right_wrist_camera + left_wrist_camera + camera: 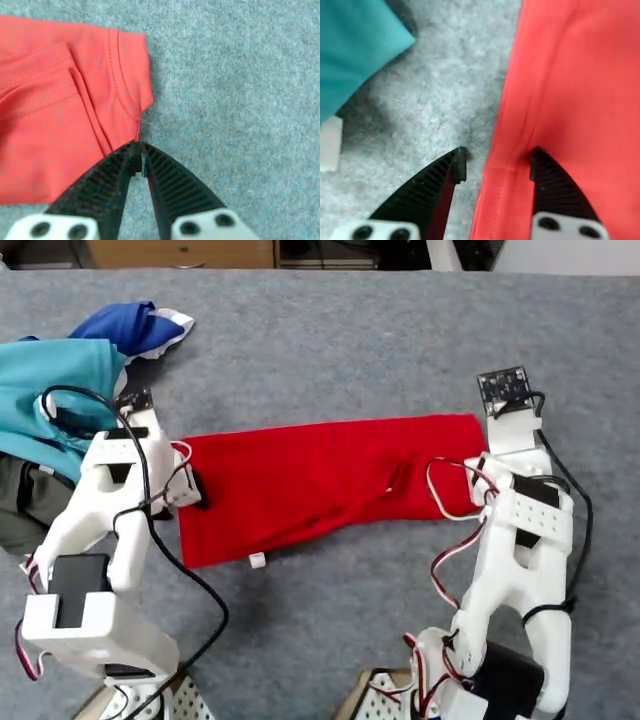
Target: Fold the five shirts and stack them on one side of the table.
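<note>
Left end effector (497, 161) is released, its jaws spread across the near hem of the red shirt (320, 480): one fingertip (460, 162) rests on bare grey bench (350, 340), the other on the red cloth. Its arm (110, 490) leans in from 8 o'clock of the high view, the wrist tipped steeply down at the shirt's 9 o'clock end.

Right end effector (140, 150) is clenched, tips meeting at the opposite hem, where the cloth draws to a point but does not run in between them, so it grasps nothing. That arm (520, 530) rises from 5 o'clock and bends down over the shirt's 3 o'clock end.

Four shirts can be counted. One red one lies as a long band across the middle of the bench, a small white tag (257, 560) at its lower edge. One teal (55, 390), one blue with pale trim (130, 325) and one dark (25, 505) are bunched together at 9 to 10 o'clock, near the left arm.

Bare bench runs from 12 to 2 o'clock above the red band, and again at 6 o'clock between the two arm bases.
</note>
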`<action>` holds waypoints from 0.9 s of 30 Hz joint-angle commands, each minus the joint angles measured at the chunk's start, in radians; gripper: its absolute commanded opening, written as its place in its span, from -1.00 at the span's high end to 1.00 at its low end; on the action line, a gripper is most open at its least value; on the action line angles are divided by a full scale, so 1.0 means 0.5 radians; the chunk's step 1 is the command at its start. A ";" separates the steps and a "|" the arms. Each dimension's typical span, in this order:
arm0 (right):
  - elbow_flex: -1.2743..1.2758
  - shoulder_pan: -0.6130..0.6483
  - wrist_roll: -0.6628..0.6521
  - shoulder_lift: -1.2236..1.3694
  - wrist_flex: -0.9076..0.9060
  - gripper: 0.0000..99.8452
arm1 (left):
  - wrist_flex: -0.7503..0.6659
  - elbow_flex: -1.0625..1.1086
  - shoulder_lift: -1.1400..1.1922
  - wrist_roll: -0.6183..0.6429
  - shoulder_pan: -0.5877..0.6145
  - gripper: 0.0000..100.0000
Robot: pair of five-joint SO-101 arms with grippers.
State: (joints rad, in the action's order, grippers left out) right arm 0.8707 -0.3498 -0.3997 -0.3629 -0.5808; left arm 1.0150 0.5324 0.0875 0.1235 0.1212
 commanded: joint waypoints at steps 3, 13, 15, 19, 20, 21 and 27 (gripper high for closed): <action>-0.002 -0.029 -0.028 -0.008 0.040 0.99 | -0.046 0.006 -0.008 0.021 -0.015 0.83; -0.035 -0.186 0.049 -0.014 0.043 0.99 | 0.071 -0.129 0.143 -0.117 -0.064 0.96; -0.078 -0.281 0.163 -0.014 0.071 0.99 | 0.193 -0.233 0.143 -0.123 0.003 0.96; -0.094 -0.502 0.322 0.002 0.261 0.99 | 0.457 -0.519 0.143 -0.298 0.114 0.96; -0.084 -0.545 0.328 0.002 0.325 0.99 | 0.528 -0.598 0.143 -0.344 0.132 0.96; -0.075 -0.582 0.328 0.005 0.381 0.99 | 0.595 -0.684 0.143 -0.381 0.153 0.96; 0.072 -0.698 0.328 0.005 0.733 0.99 | 0.985 -1.181 0.152 -0.439 0.098 0.96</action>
State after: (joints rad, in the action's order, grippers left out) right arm 0.8938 -0.6674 -0.2463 -0.3629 -0.3000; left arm 1.4262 0.0844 0.1672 -0.0867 0.1872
